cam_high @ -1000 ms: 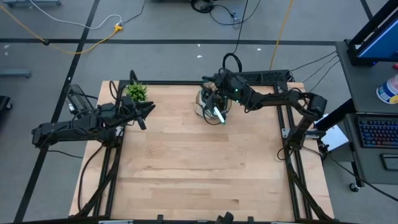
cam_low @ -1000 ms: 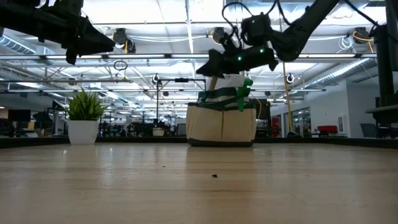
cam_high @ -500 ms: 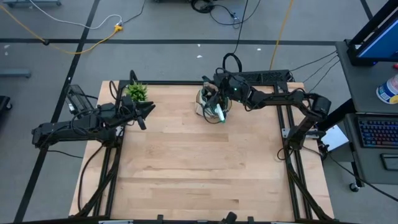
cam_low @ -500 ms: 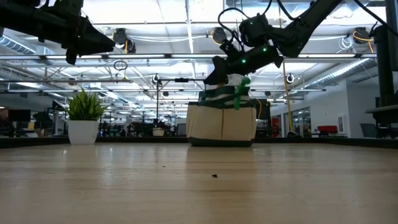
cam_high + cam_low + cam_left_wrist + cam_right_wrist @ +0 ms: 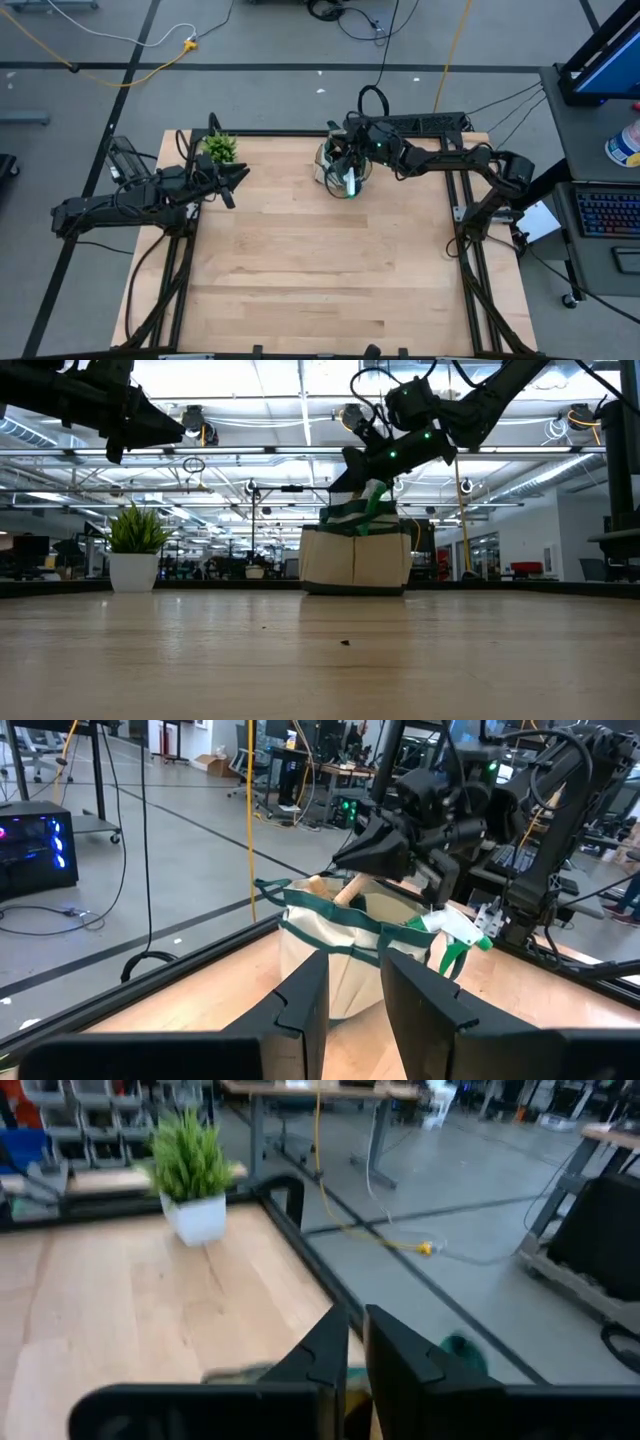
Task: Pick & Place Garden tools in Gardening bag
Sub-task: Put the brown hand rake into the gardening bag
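The beige gardening bag (image 5: 338, 165) with green trim stands at the table's far middle, its base on the wood (image 5: 355, 560). A green spray bottle with a white nozzle (image 5: 455, 932) hangs over the bag's rim, and a wooden tool handle (image 5: 345, 888) sticks up out of the bag. My right gripper (image 5: 352, 855) hovers just above the bag's mouth, shut and with nothing between its fingers (image 5: 355, 1345). My left gripper (image 5: 352, 1010) waits above the table's far left (image 5: 240, 175), open by a narrow gap and pointing at the bag.
A small potted plant (image 5: 220, 148) in a white pot (image 5: 133, 570) stands at the far left corner, next to my left gripper. The black frame rail (image 5: 300, 132) runs along the far edge behind the bag. Bare wood (image 5: 320, 270) fills the middle and near part.
The spray bottle at the bag's rim has shifted a little toward the bag's middle. My right gripper has moved down slightly toward the bag.
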You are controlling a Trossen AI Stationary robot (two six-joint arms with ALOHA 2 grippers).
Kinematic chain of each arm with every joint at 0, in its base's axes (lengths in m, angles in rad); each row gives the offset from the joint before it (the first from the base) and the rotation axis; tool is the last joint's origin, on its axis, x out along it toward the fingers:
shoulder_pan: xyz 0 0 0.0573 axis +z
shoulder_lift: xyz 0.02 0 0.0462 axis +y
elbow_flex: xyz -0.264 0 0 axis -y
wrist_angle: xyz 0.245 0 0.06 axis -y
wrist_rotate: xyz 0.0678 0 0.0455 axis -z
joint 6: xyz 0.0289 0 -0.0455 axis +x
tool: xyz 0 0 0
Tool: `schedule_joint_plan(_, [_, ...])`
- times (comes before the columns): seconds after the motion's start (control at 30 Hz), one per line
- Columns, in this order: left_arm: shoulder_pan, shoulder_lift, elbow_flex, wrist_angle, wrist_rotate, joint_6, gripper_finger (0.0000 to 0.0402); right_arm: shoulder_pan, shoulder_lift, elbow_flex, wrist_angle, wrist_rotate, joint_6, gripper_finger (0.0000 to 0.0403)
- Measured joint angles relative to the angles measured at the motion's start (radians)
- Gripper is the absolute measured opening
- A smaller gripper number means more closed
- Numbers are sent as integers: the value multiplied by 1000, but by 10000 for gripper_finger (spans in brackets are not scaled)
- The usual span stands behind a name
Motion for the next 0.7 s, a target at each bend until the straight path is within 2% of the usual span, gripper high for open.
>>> schedule_joint_plan(0.23, [0, 0, 0, 1, 0, 5, 99, -7, -53, 11, -20, -29, 16, 17])
schedule_joint_plan(0.33, [0, 0, 0, 1, 0, 6, 99, -14, -85, 17, -90, -29, 40, 16])
schedule_joint_plan(0.53, [0, 0, 0, 1, -3, 10, 99, -16, -87, 16, -99, -73, 118, 16])
schedule_joint_plan(0.7, [0, 0, 0, 1, -7, 9, 99, -6, -71, 16, -79, -50, 179, 16])
